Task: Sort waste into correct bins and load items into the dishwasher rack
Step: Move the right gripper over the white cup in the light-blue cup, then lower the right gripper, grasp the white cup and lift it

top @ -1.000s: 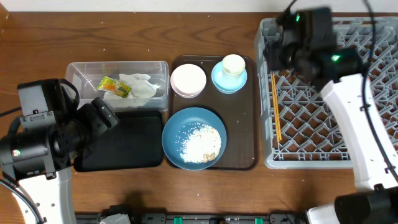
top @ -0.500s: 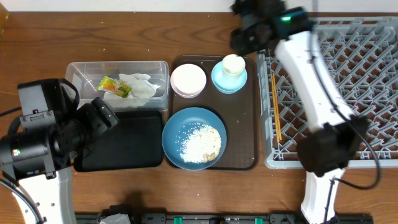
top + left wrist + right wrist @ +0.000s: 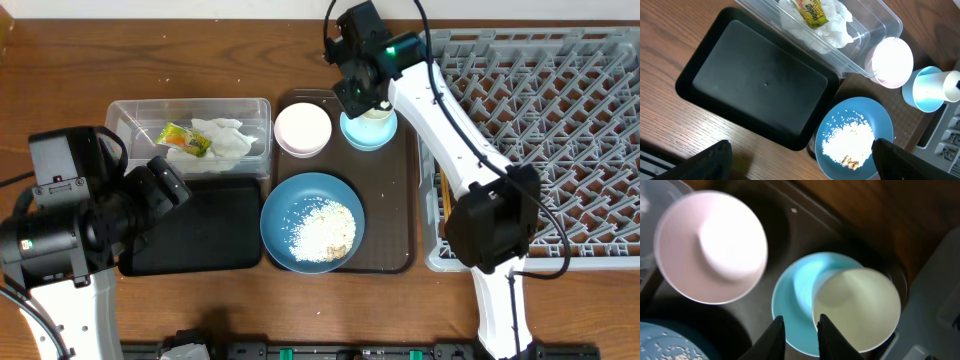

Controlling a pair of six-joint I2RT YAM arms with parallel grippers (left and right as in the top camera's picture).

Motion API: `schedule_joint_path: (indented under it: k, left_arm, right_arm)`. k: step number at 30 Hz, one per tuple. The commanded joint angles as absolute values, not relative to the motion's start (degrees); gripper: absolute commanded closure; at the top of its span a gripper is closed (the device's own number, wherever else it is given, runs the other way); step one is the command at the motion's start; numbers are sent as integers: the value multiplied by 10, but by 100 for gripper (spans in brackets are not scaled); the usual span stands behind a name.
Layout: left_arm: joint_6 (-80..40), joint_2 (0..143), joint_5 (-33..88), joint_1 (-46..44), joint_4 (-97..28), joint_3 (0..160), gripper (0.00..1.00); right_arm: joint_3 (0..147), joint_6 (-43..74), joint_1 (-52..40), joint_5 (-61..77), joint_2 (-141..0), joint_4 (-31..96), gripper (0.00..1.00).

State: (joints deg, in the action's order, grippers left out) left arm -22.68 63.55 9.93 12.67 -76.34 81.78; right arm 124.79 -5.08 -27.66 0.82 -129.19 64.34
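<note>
My right gripper (image 3: 358,98) (image 3: 800,327) hovers over the small light-blue bowl (image 3: 352,132) (image 3: 795,295), which holds the small white cup (image 3: 377,114) (image 3: 857,305). Its jaws stand a narrow gap apart with nothing between them. The white bowl (image 3: 303,129) (image 3: 710,245) sits just left. A dark-blue dish (image 3: 290,200) (image 3: 840,117) carries loose rice (image 3: 322,230). Inside the clear tub (image 3: 125,110) lie the napkin (image 3: 228,140) and the wrapper (image 3: 183,140). My left gripper (image 3: 160,185) (image 3: 802,160) is wide open beside the black tray (image 3: 205,230) (image 3: 760,85). Wooden chopsticks (image 3: 441,185) lie in the grey rack (image 3: 560,120).
The bowls and the dish rest on a brown serving tray (image 3: 395,200) between the bins and the rack. My right arm (image 3: 450,120) stretches from the front edge across the rack's left wall. Wooden table (image 3: 60,60) surrounds everything.
My right arm has swung left from above the rack to above the light-blue bowl and cup, and its jaws have narrowed. The left arm has not moved.
</note>
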Motion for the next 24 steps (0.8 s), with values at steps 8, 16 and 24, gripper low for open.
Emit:
schedule_joint_path:
  k: [8, 16, 24]
  left_arm:
    - [-228, 636, 94, 130, -764, 827, 9]
    - [-228, 636, 94, 130, -764, 827, 8]
    - [-228, 636, 94, 130, -764, 827, 9]
  right_arm:
    - [1229, -56, -278, -13, -1325, 655, 79]
    - [1229, -52, -275, -40, -1326, 657, 79]
    - [1228, -47, -275, -41, -1327, 652, 79]
